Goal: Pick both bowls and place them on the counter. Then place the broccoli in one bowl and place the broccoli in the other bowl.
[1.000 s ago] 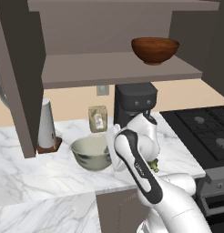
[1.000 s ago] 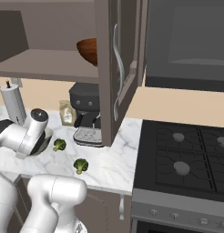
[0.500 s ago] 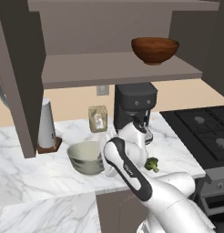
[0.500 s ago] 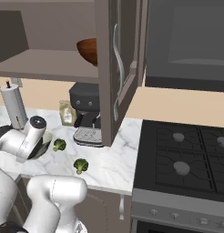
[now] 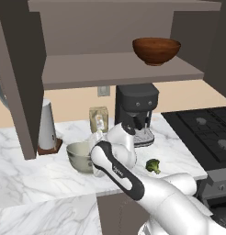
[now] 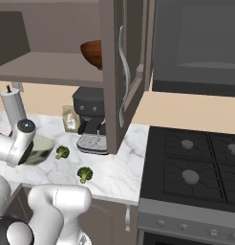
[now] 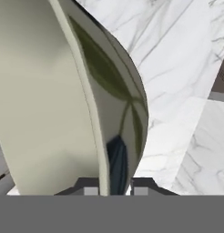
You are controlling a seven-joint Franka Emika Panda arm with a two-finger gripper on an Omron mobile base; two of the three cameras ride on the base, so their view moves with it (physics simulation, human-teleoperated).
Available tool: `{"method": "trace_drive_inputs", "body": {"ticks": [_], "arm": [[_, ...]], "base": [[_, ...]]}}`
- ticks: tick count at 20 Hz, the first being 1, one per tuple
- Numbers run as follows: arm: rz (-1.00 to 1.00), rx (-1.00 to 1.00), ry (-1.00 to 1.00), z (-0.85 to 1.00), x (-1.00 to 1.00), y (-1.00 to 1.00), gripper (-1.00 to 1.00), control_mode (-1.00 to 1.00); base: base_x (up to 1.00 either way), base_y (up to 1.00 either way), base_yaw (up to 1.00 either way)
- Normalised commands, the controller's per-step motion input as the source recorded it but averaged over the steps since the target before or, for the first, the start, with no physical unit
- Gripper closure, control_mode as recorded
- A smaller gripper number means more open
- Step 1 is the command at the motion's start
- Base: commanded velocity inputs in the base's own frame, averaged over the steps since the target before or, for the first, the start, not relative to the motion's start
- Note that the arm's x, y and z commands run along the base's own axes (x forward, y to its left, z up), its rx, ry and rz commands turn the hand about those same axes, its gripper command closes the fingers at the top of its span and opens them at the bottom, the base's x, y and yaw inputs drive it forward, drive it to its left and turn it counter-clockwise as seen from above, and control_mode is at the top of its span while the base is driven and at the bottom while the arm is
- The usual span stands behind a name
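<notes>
- Pale grey-cream bowl [image 7: 50,100] pinched by its rim between the narrow jaws of the gripper [image 7: 114,187], inner wall on one side of the fingers, leaf-patterned outer wall on the other.
- Seen from the left base: same bowl [image 5: 80,156] low over the white marble counter [image 5: 36,172], just beside the white wrist; fingers hidden behind the arm there.
- Seen from the right base: bowl [image 6: 39,149] pressed against the wrist, tilted a little, over the marble counter [image 6: 114,172].
- Dark red-brown bowl [image 5: 156,50] on the shelf [image 5: 115,71], high above the hand; from the right base, a sliver of it [image 6: 91,52] behind the open cabinet door [image 6: 120,72].
- Two broccoli pieces from the right base: one [image 6: 62,152] just beside the held bowl, the other [image 6: 84,173] nearer the counter edge. From the left base, one piece [image 5: 153,165] past the arm, away from the bowl.
- Black coffee machine [image 5: 136,112] behind the hand, small bag [image 5: 98,119] beside it.
- Paper towel roll [image 5: 47,131] on its wooden stand, beyond the bowl.
- Black stovetop [image 6: 193,165] well apart from the hand, past the broccoli.
- Hand view: veined marble below the bowl wall, with a seam between two slabs.
</notes>
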Motion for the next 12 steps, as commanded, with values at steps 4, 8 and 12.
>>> {"method": "trace_drive_inputs", "body": {"ticks": [4, 8, 12], "arm": [[0.04, 0.0, 0.0, -0.26, -0.05, 0.01, 1.0, -1.0], [0.03, -0.02, 0.0, -0.27, -0.17, -0.01, -1.0, -1.0], [0.02, -0.01, 0.0, -0.25, -0.22, -0.1, -1.0, -1.0]], "base": [[0.0, 0.0, 0.0], [0.0, 0.0, 0.0], [0.0, 0.0, 0.0]]}}
